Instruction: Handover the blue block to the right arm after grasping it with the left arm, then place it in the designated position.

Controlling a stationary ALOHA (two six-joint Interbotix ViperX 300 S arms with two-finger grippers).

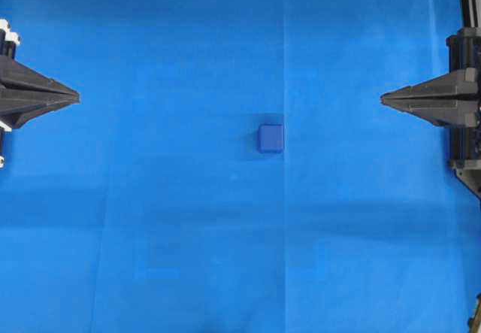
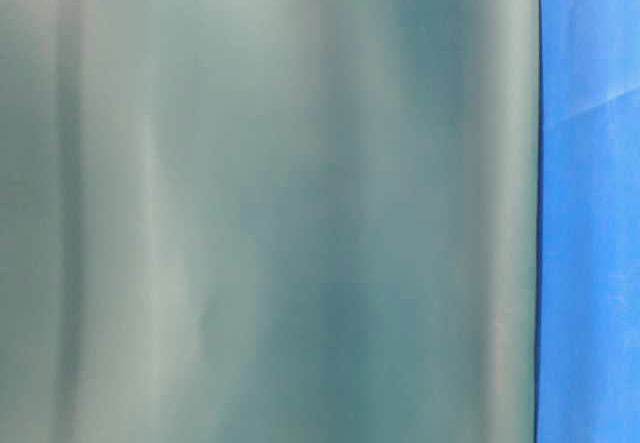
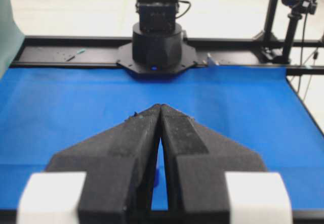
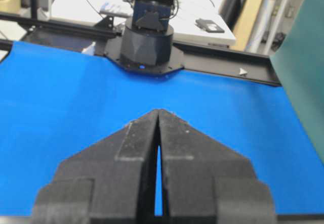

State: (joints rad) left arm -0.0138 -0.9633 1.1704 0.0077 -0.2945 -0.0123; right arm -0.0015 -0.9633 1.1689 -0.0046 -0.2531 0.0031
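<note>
On blue cloth (image 1: pixel 150 220): one blue block (image 1: pixel 270 138)

Two black robot arms. The left gripper (image 3: pixel 160 114) has pointed, rough-textured black fingers and white bracket pieces (image 3: pixel 51 196) at its base. The right gripper (image 4: pixel 157 117) is all black, with matching pointed fingers.

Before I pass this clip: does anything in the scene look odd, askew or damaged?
One oddity: the table-level view is almost wholly blocked by a blurred grey-green sheet, leaving a strip of blue cloth. Otherwise the small dark-blue cube sits squarely mid-cloth, both grippers, left and right, shut and apart from it.
</note>
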